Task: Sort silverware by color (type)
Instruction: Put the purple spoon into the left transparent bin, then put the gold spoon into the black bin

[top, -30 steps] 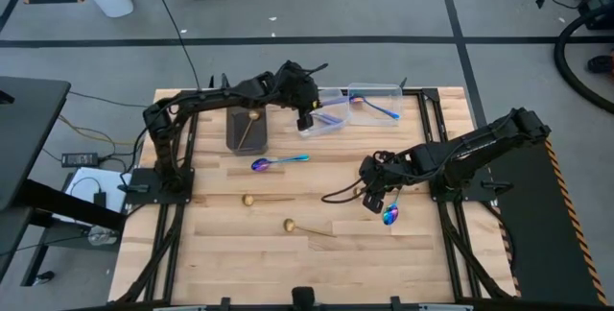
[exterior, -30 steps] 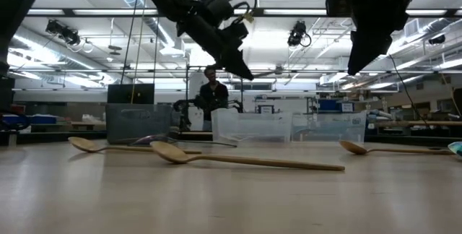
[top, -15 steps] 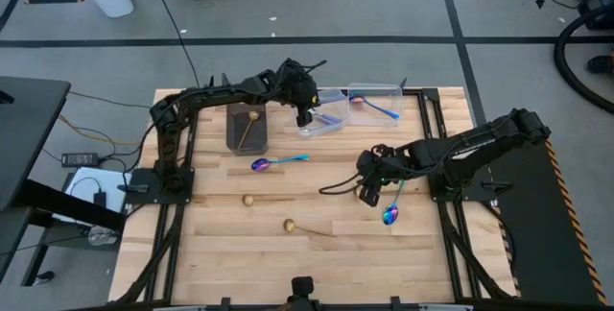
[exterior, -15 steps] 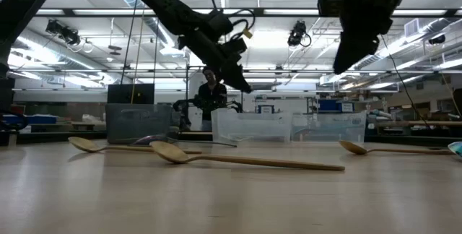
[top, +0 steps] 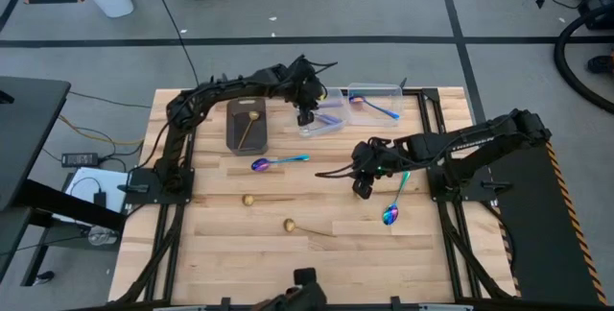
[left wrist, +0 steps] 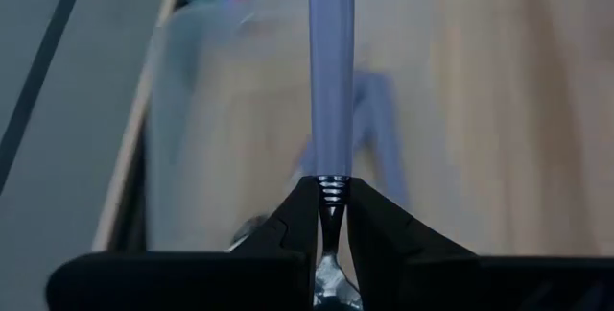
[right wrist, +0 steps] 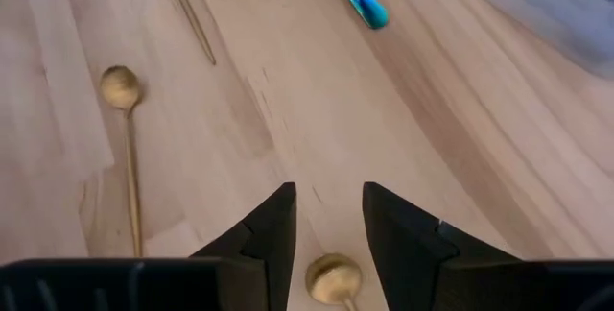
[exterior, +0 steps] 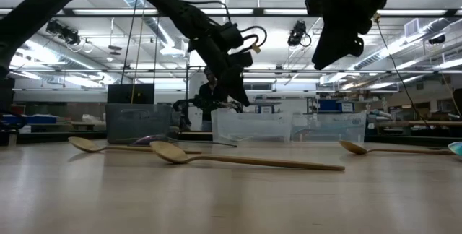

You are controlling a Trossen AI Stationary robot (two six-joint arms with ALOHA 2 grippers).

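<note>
The left gripper hangs over the clear container near the table's far edge, its jaws clamped on a slim silver-handled utensil; the right gripper hovers above mid-table with its fingers apart and empty, spoons on the wood round it and toward the near edge. The surface is pale wooden planking, framed by dark rails; grey floor surrounds it, and the low view shows a lit workshop behind with a person standing. Counted on the wood: three gold spoons, two rainbow spoons; another gold spoon lies in the dark tray, a blue one in the second clear container.
</note>
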